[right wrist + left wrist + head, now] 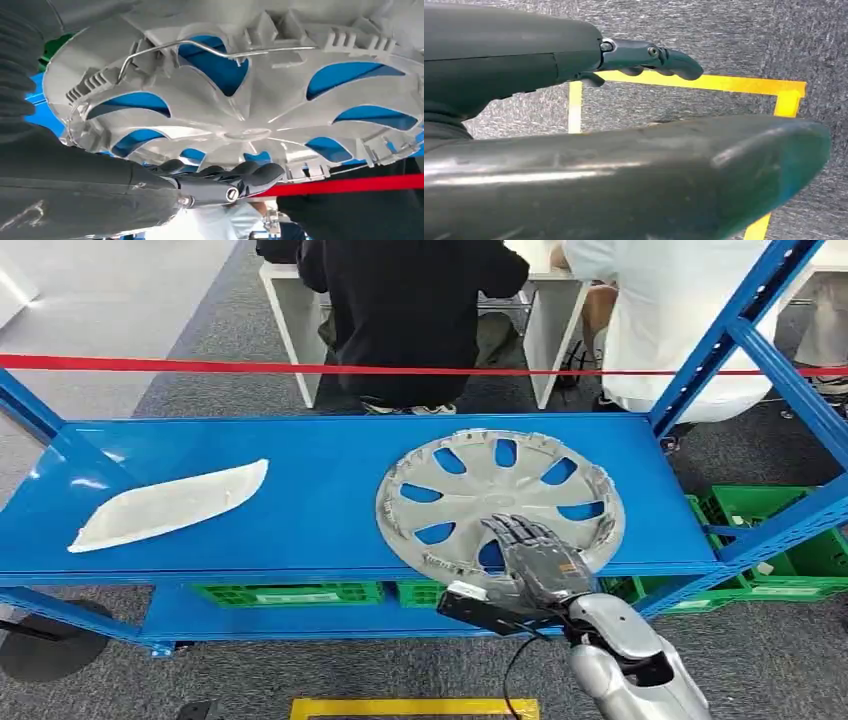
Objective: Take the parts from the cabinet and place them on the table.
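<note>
Hubcap [500, 502] lies inner side up on the blue shelf [300, 500], its near edge overhanging the front lip. Right hand [535, 558] rests on that near rim, fingers [250, 175] extended over the spokes; you cannot tell whether it grips. Left hand [644, 55] hangs over the floor, holding nothing, fingers [679, 62] loosely curled. Likely light, thin, flexible plastic: take the rim, avoid the clips.

Head view — high on the body, facing forward and down over the blue shelf [300, 490], right hand [535, 560] low in frame.
Right wrist view — close behind that hand [220, 182], facing the wheel cover [240, 100] just beyond its fingers; shared with head view [500, 502].
Left wrist view — close behind the left hand [649, 57], looking down at carpet and yellow floor tape [724, 85].
</note>
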Available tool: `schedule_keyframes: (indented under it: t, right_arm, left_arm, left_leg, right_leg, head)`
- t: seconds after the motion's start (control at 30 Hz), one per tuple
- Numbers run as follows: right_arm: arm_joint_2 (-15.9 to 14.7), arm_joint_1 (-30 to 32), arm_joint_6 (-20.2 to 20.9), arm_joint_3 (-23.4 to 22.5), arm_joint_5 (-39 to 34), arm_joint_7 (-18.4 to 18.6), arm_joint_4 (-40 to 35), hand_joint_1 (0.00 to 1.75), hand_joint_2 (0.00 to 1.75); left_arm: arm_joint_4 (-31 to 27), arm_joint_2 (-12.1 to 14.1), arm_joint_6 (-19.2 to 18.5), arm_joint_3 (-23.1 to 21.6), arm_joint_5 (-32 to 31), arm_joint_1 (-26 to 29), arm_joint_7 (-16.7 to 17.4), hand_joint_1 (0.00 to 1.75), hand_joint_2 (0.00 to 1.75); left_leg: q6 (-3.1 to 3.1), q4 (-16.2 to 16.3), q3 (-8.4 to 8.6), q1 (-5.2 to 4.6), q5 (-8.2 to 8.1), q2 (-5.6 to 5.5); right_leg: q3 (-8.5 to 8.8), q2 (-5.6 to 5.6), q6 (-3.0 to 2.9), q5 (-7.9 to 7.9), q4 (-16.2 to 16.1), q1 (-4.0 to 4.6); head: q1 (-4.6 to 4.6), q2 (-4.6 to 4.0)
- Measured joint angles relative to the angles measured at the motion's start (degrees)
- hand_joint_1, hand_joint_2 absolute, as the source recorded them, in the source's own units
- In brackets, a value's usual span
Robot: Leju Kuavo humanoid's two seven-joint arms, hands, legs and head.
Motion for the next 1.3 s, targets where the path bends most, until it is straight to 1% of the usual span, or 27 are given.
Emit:
schedule_keyframes:
  t: [0.33,0.77,1.07,1.17,1.3]
  right_arm:
    - [0.0,0.0,0.5,0.6,-0.1,0.1,0.8,0.0,1.75]
    - [0.0,-1.1,1.3,2.4,0.1,0.2,4.8,0.0,1.75]
    - [0.1,-3.5,1.5,3.3,0.7,0.3,9.2,0.0,1.75]
    - [0.4,-4.2,0.4,3.4,1.5,0.8,10.2,0.0,1.75]
    - [1.7,-6.5,-1.5,3.4,4.5,1.7,13.0,0.0,1.75]
  left_arm:
    - [0.0,0.2,-0.2,0.0,-0.4,0.0,-0.2,0.0,0.0]
    - [0.0,0.3,-0.4,0.0,-1.0,0.0,-0.2,0.0,0.0]
    - [0.0,0.3,-0.5,-0.1,-1.6,-0.1,-0.1,0.0,0.0]
    - [0.0,0.4,-0.7,-0.1,-2.1,-0.1,-0.1,0.0,0.0]
    - [0.0,0.4,-1.0,-0.5,-2.9,-0.1,-0.1,0.0,0.0]
  left_leg:
    - [0.0,0.0,0.0,0.0,0.0,0.0]
    - [0.0,0.0,0.0,0.0,0.0,0.0]
    - [0.0,0.0,0.02,0.0,0.01,0.0]
    - [-0.02,0.0,0.02,0.0,0.02,0.0]
    - [-0.09,0.0,0.02,0.0,0.08,0.0]
  right_leg:
    - [0.01,0.0,0.0,0.0,0.0,0.0]
    - [0.02,0.0,0.0,0.0,0.0,0.0]
    - [0.03,0.01,0.0,0.01,0.0,0.0]
    - [0.04,0.02,-0.01,0.02,0.0,0.0]
    - [-0.01,0.05,-0.05,0.08,0.0,0.0]
  head:
    - [-0.02,0.0]
    - [0.02,0.0]
    - [-0.02,0.0]
    - [0.0,0.0]
    - [-0.02,0.0]
